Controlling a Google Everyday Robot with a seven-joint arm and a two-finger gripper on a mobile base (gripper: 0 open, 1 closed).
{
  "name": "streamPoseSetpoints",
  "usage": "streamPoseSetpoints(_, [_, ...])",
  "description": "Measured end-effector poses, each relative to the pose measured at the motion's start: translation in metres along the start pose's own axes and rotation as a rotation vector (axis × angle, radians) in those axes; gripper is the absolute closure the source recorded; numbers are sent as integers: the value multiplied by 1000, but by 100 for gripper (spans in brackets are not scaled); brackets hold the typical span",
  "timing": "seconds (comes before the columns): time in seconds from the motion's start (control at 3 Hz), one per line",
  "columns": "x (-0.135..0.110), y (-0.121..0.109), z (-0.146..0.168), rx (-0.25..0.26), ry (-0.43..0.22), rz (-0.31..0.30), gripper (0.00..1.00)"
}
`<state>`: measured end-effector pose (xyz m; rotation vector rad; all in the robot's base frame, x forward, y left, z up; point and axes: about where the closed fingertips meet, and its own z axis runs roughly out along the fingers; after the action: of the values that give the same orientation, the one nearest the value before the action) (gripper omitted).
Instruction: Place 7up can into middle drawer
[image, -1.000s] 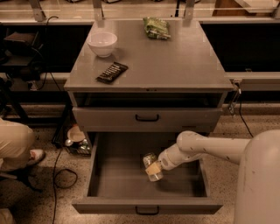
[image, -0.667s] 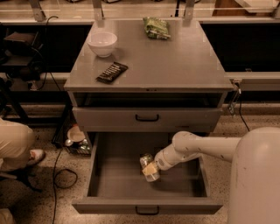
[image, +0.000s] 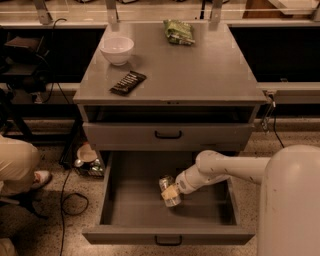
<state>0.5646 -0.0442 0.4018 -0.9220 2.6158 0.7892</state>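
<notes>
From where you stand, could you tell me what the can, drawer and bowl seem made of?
The can, at the gripper inside the drawer: likely thin metal, shiny silvery top. The drawer: probably painted sheet metal, flat matte grey walls. The bowl: glossy white, ceramic or plastic.

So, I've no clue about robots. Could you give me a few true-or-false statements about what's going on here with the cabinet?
1. The claw is down inside the open middle drawer, opening around the 7up can. True.
2. The white bowl sits in the open drawer. False: it stands on the cabinet top, at the back left.
3. The green bag lies at the back of the cabinet top. True.
4. The dark packet lies touching the green bag. False: it lies apart from the bag, nearer the front, close to the bowl.
</notes>
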Motion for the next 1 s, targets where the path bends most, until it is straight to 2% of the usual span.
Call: streamPoseSetpoints(1.0, [2, -4, 0, -10, -11, 30, 0])
